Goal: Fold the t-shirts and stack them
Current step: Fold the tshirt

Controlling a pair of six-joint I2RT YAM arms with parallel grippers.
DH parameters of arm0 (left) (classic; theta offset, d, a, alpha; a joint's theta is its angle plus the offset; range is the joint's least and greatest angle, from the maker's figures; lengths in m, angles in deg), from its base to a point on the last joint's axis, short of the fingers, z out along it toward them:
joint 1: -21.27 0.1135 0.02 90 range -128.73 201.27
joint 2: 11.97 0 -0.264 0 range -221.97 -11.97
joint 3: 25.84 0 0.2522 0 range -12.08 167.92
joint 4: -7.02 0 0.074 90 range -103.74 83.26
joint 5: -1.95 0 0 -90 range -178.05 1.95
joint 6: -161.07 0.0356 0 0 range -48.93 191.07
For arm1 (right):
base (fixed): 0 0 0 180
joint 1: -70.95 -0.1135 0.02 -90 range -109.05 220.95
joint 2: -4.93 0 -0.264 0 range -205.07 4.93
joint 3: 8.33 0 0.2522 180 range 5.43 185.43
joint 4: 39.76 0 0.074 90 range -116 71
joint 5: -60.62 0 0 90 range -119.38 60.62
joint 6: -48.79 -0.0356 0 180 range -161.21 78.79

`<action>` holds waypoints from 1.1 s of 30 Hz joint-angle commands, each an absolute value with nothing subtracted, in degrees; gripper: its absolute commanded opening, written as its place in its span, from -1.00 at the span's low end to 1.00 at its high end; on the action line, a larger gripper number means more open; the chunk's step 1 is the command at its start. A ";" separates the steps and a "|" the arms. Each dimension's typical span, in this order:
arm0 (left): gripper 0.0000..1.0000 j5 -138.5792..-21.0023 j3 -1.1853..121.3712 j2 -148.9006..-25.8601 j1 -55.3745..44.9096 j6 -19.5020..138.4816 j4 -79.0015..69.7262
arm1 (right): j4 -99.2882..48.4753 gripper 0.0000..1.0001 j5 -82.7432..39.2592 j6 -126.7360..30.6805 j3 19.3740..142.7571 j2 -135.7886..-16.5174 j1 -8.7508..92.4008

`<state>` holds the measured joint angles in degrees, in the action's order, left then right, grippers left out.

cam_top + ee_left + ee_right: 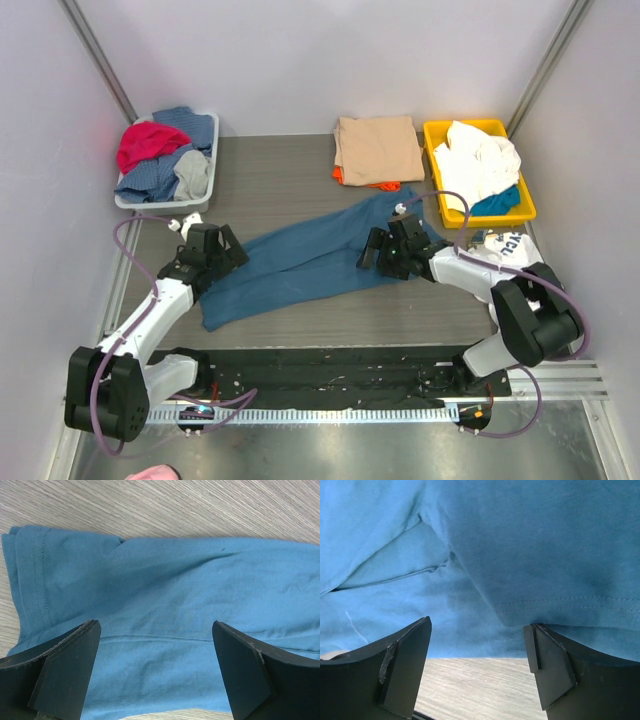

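The teal-blue t-shirt (310, 260) lies in the middle of the table (280, 170) as a long, rumpled band running on a slant from the near left to the far right, its layers doubled over one another; the left wrist view shows a stitched hem at its end and a soft crease along its length. At the far edge, right next to its far-right end, the tan-beige t-shirt (378, 148) sits folded into a neat rectangle on top of the orange t-shirt (384, 185), of which only a thin edge peeks out. The left gripper (232, 250) hangs over the shirt's near-left end with its jaws spread wide and nothing between them but cloth below; its arm (160, 300) stretches forward from the near-left corner, wrist tipped down. The right gripper (368, 252) is poised over the far-right end, jaws also apart and holding nothing, pointing back toward the left, its arm (470, 272) bent in from the near-right base. Whether either pair of fingertips touches the cloth cannot be told. The table has a grey-brown wood grain. A yellow bin (432, 135) at the far right holds white and teal garments, a grey basket (205, 125) at the far left holds red, blue and grey ones, and a white printed garment (497, 243) lies by the right arm. Pale walls (300, 50) close in three sides, and a black base plate (330, 375) runs along the near edge.
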<state>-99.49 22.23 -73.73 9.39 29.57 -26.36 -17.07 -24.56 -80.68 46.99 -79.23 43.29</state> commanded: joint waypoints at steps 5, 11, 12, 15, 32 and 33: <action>0.99 -100.80 22.46 -72.71 9.49 30.38 -26.08 | -19.76 0.64 -28.06 -80.41 50.78 -80.76 43.00; 0.99 -100.97 22.46 -72.62 9.58 30.55 -26.43 | -19.76 0.64 -29.12 -80.15 52.71 -80.85 43.00; 0.99 -100.97 22.46 -72.71 9.49 30.55 -26.43 | -19.76 0.64 -29.12 -80.15 52.89 -80.94 43.09; 0.99 -100.97 22.55 -72.53 9.49 30.55 -26.52 | -19.76 0.64 -30.95 -80.06 53.51 -80.94 43.00; 0.99 -101.06 22.38 -72.62 9.49 30.73 -26.69 | -18.62 0.65 -35.18 -77.16 57.64 -83.22 43.00; 0.99 -100.97 22.38 -72.62 9.49 30.81 -26.69 | -18.36 0.65 -35.71 -76.81 57.90 -83.40 43.00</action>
